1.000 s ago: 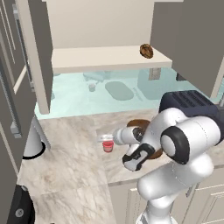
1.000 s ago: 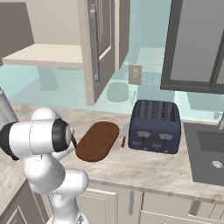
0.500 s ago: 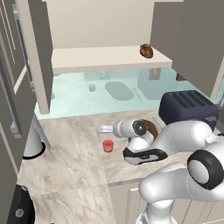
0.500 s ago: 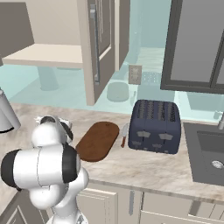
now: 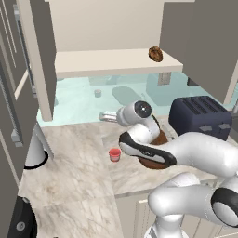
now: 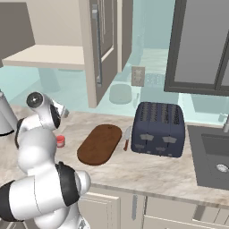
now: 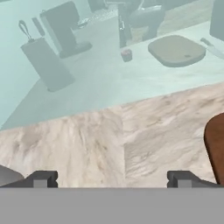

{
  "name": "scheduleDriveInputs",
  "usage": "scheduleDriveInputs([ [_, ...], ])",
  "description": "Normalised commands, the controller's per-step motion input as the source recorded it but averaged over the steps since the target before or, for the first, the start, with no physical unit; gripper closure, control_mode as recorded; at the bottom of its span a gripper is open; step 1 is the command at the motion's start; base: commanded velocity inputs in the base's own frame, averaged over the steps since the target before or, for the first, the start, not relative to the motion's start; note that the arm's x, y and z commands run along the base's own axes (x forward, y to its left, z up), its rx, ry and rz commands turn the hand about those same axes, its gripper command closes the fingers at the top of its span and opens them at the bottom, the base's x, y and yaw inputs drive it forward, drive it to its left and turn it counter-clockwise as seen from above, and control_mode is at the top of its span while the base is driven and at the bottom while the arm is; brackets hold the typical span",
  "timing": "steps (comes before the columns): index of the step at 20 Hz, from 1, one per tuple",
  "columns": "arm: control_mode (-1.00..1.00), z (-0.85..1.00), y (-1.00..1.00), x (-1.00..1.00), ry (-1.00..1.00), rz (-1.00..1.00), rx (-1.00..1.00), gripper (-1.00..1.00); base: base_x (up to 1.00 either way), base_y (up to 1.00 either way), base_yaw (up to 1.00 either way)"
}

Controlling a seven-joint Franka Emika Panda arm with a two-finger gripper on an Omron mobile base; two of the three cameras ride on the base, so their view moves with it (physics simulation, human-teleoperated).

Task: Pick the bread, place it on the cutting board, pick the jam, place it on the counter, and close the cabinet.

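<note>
The bread lies on the cream shelf of the open cabinet, near the shelf's right end. On the counter stands the red jam jar, upright, also seen as the jam just left of the cutting board. My arm covers most of the cutting board. My gripper hangs open above the counter, behind the jam and aimed at the backsplash, holding nothing. Between the gripper fingertips I see bare counter, with the cutting board edge at the right.
A navy toaster stands right of the board, with a knife between them. The open cabinet door juts out over the counter. A paper towel roll stands at the left. A sink lies at the far right.
My hand has risen and swung back and left, away from the jam and board toward the backsplash. The jam stays where it was on the counter.
</note>
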Motion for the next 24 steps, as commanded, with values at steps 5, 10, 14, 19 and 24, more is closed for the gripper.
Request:
scheduleDriveInputs([
  [5,-1.00,0.66,0.00,-0.01,0.06,-0.15,0.00,-1.00,0.00,0.00,0.00],
  [10,-1.00,0.45,0.00,-0.11,0.03,-0.07,-0.04,-1.00,0.00,0.00,0.00],
  [14,-1.00,0.31,-0.08,-0.41,0.00,0.00,-0.02,-1.00,0.00,0.00,0.00],
  [19,-1.00,0.24,-0.10,-0.35,0.00,0.00,-0.04,-1.00,0.00,0.00,0.00],
  [24,-1.00,0.16,-0.11,-0.31,0.00,0.09,-0.09,-1.00,0.00,0.00,0.00],
])
